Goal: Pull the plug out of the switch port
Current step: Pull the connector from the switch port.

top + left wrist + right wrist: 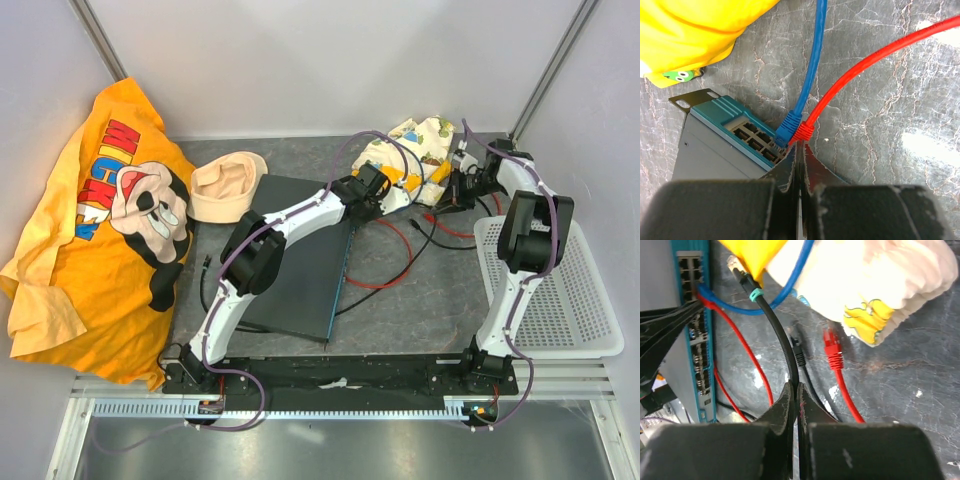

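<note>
The switch [300, 280] lies flat on the tabletop [420, 300] with its teal port face turned to the right. Two plugs sit in neighbouring ports at its far end, a red plug [803, 131] and a blue plug [787, 127], touching side by side. My left fingers [797, 150] are pressed fully together and hold nothing. Their tips are right against the base of the red plug, where it meets the blue one. My right fingers [795, 392] are likewise closed tight, well apart from the switch. A black cable [777, 330] runs down to their tips, and I cannot tell whether it is pinched there.

I judge the red plug to be the one I must pull. It should be small, hard and light, and its ribbed boot should give fair purchase. The cord behind it is limp and would only strain if tugged. I'd part my left fingers and take the boot by its sides, close to the port, pressing down any latch tab. The switch looks heavy but may slide, so I'd pull straight out.
</note>
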Controlling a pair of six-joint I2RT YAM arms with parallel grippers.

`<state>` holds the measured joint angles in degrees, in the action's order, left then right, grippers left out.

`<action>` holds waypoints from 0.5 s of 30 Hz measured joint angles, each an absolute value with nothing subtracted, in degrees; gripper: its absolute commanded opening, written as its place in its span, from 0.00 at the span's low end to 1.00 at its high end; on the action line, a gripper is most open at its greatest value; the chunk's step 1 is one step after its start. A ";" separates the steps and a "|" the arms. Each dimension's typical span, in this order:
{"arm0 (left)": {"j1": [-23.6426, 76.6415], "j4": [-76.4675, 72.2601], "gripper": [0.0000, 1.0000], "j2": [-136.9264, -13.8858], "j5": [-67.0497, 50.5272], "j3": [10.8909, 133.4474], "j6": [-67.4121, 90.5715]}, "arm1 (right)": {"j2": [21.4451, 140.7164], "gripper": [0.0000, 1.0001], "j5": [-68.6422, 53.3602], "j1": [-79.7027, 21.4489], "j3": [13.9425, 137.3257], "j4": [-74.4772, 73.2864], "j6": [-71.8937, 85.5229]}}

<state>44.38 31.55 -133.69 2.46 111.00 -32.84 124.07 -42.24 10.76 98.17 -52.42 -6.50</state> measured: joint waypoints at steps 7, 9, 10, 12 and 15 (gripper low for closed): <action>44.03 32.29 0.02 -133.71 1.32 111.74 -32.36 | 123.70 0.00 -50.33 9.67 98.35 -52.62 -7.90; 43.55 32.60 0.02 -133.71 -0.25 112.03 -31.99 | 123.70 0.00 -52.27 9.13 99.13 -52.69 -8.16; 43.29 32.71 0.01 -133.67 -1.28 112.14 -31.75 | 123.70 0.00 -53.19 8.95 99.72 -52.88 -8.29; 42.39 32.82 0.02 -133.45 -4.25 112.18 -30.74 | 123.70 0.00 -54.33 8.80 101.73 -53.63 -8.40; 40.71 33.45 0.02 -132.92 -10.48 112.18 -27.46 | 123.70 0.00 -54.78 8.80 106.39 -54.11 -8.14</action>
<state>40.71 33.45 -132.92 -10.48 112.18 -27.46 123.70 -54.78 8.80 106.39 -54.11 -8.14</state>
